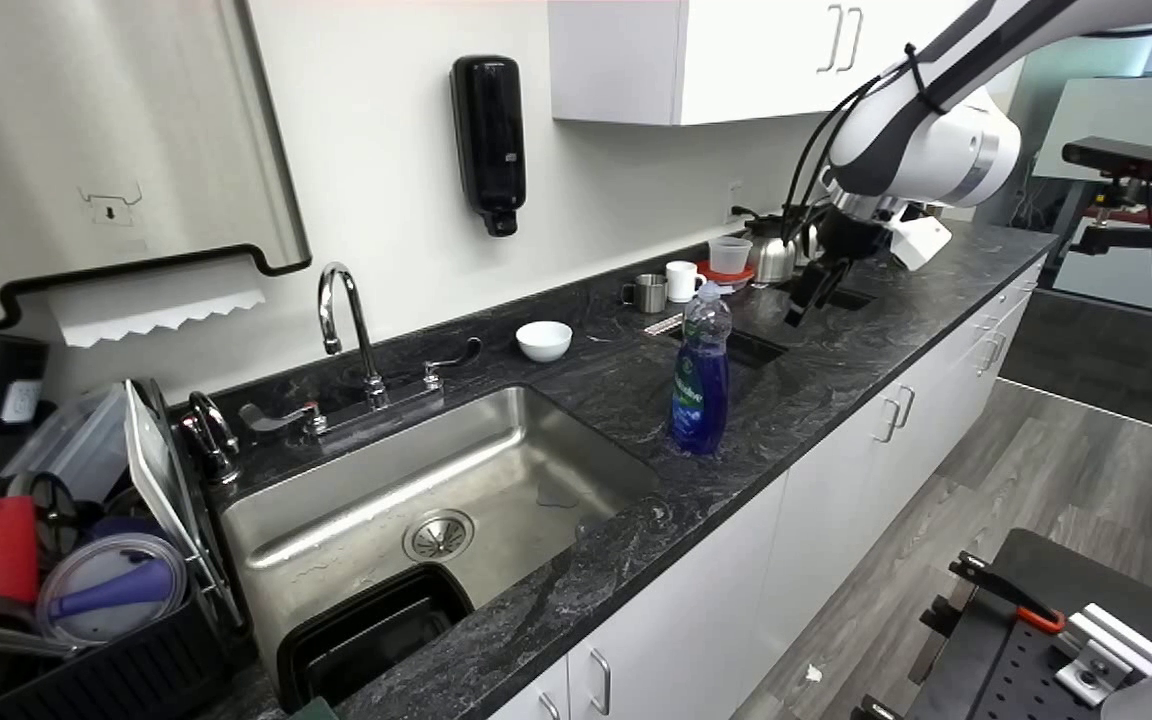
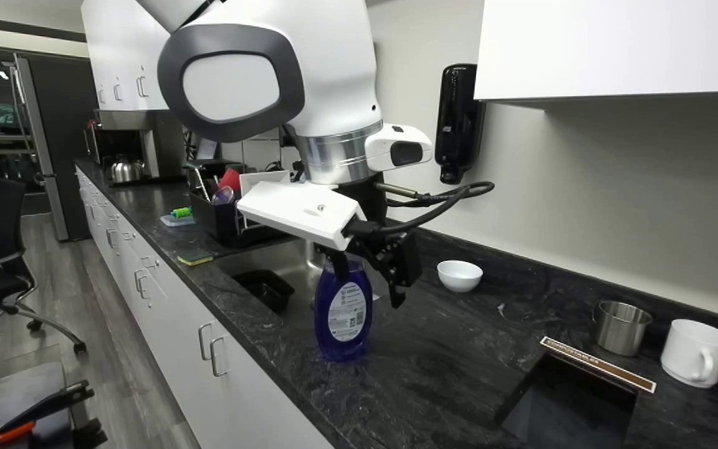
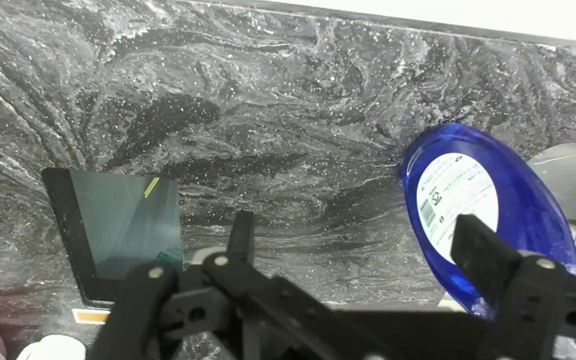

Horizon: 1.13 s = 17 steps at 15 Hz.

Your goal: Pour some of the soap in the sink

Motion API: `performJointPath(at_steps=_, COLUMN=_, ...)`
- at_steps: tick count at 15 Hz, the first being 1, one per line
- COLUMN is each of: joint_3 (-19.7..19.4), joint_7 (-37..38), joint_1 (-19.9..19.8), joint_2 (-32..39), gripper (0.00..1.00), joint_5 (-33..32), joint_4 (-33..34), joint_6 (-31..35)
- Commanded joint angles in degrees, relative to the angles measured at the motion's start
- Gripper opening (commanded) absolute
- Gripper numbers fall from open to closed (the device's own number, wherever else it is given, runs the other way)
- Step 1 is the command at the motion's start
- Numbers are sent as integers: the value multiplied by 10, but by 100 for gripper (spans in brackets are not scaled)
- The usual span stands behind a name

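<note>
While the bottle [image 1: 700,395] curves, the steel sink [image 1: 546,440] gleams

Dark marbled countertop [image 1: 801,395], soap bottle [image 1: 700,390] upright, white bowl [image 1: 544,342], metal mug [image 2: 622,329], white mug [image 2: 692,352]

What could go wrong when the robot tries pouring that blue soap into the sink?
The open tool isn't gripping the soap bottle but overlaps it in the wrist view, so a bump might tip it over. The bottle stands beside the sink, so if tipped it could fall in. Poured soap might also land in the sink's black tub.
</note>
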Motion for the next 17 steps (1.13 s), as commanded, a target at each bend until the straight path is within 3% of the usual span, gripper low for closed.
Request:
performJointPath(at_steps=1, joint_3=8, joint_7=-1, joint_1=-9, joint_2=-30, gripper=100, joint_5=-21, joint_4=-17, joint_6=-19)
performJointPath(at_steps=8, joint_3=0, joint_7=-24, joint_1=1, joint_2=-68, gripper=100, joint_5=-18, joint_4=-30, joint_6=-35)
performJointPath(at_steps=17, joint_3=1, joint_7=-4, joint_1=1, joint_2=-52, gripper=100, joint_5=-21, joint_4=-19, joint_6=-26)
